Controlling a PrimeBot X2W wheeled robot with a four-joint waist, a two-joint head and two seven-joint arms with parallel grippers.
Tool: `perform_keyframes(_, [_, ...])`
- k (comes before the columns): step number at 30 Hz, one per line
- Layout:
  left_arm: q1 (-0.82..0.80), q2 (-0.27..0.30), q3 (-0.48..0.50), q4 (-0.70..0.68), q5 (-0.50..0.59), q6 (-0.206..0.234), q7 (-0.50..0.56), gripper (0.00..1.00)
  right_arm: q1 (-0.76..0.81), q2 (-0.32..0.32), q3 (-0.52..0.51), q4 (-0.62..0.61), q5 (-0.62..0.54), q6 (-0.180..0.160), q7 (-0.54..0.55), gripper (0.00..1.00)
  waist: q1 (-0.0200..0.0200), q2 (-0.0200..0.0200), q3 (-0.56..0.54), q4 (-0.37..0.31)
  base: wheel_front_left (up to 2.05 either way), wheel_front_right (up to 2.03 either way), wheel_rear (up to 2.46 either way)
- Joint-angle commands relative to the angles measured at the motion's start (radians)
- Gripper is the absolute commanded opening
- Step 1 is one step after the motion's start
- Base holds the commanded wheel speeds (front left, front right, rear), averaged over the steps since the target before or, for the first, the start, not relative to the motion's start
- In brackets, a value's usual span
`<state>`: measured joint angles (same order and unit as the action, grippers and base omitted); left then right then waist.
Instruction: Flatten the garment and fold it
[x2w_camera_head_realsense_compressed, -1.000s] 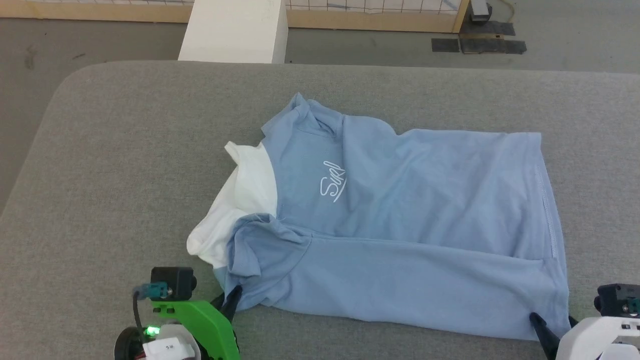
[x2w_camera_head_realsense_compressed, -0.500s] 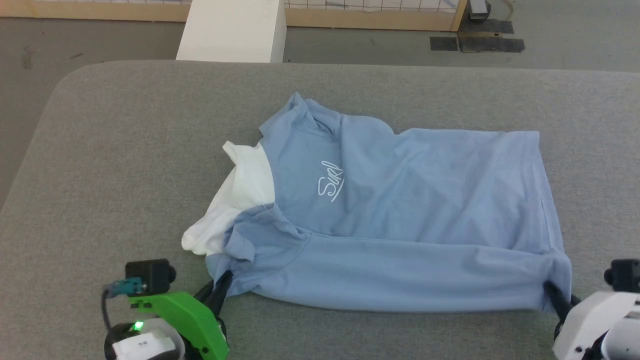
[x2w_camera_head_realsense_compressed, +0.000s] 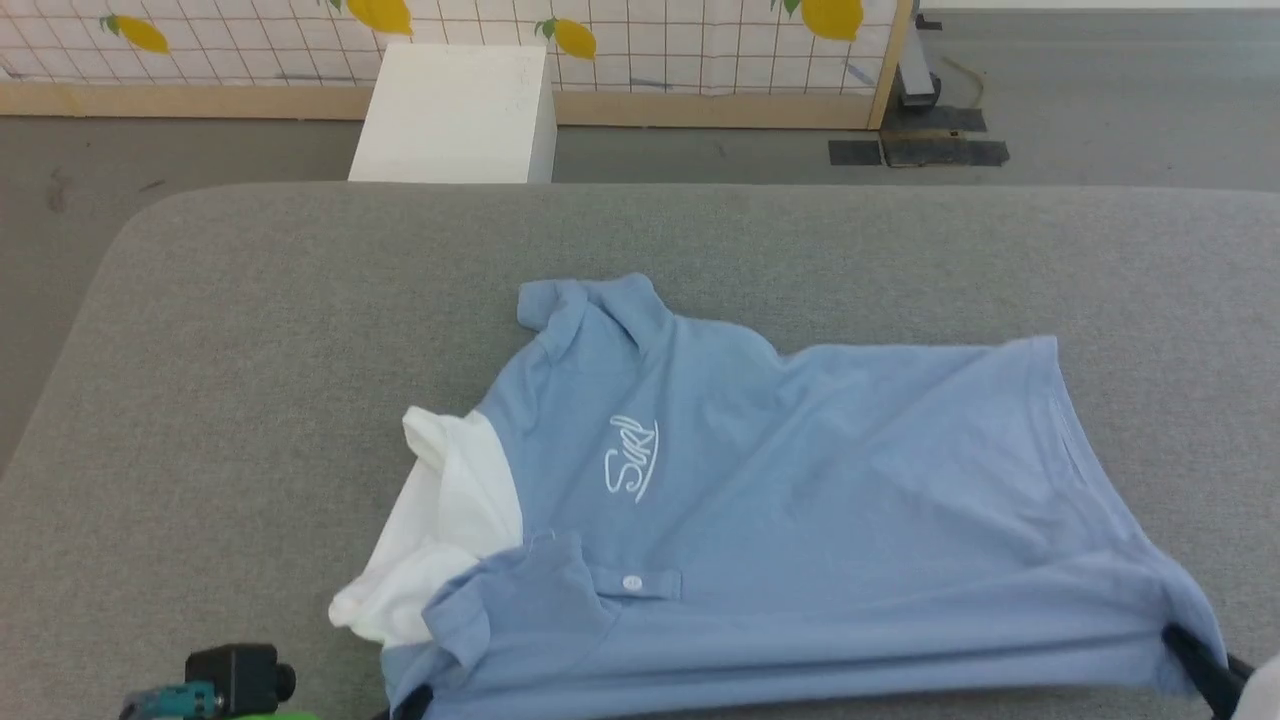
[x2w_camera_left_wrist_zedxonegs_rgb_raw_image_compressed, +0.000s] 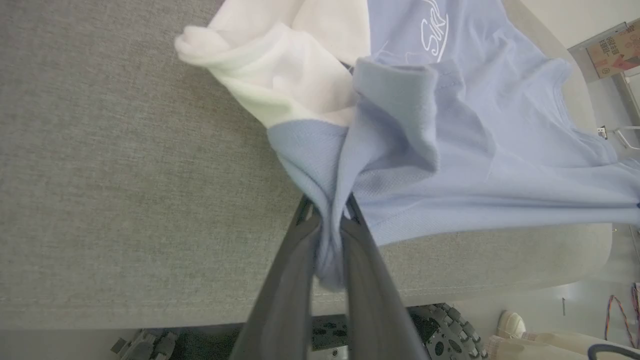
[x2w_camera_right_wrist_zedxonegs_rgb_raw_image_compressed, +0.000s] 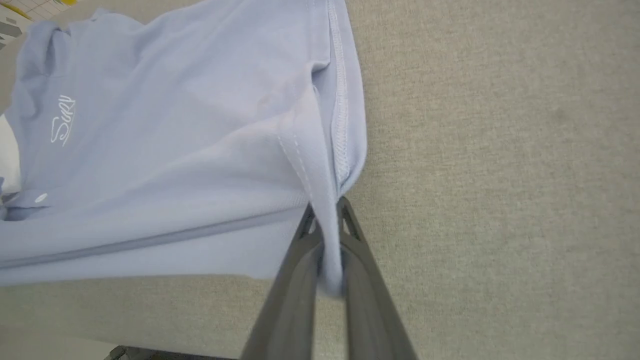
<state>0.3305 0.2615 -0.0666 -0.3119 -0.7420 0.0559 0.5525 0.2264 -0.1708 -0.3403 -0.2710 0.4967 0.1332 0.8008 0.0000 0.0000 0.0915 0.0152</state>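
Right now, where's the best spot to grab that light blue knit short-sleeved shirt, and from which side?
By its two near corners, coming from the robot's side. The light blue knit shirt lies sideways on the grey padded surface, collar left, hem right, so one long edge faces the robot. The left gripper pinches its collar end, the right gripper its hem corner.
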Motion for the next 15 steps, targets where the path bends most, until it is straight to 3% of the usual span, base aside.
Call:
perform_keyframes(1, [0.029,0.006,0.017,-0.016,-0.012,0.020,-0.002,0.00,0.026,0.009,-0.029,-0.012,0.004,-0.002,0.013,0.00,0.0000,0.0000,-0.005,0.004,0.00,0.00,0.00])
perform_keyframes(7, [0.056,-0.022,0.003,-0.001,-0.021,0.016,-0.028,0.00,0.090,0.050,-0.026,-0.008,-0.018,-0.002,0.020,0.00,0.0000,0.0000,-0.004,0.016,0.00,0.00,0.00])
perform_keyframes(15, [-0.026,-0.050,-0.029,0.239,-0.032,-0.041,-0.076,0.00,0.077,0.059,0.064,0.102,-0.051,-0.002,-0.039,0.00,0.0000,0.0000,-0.010,0.025,0.00,0.00,0.00])
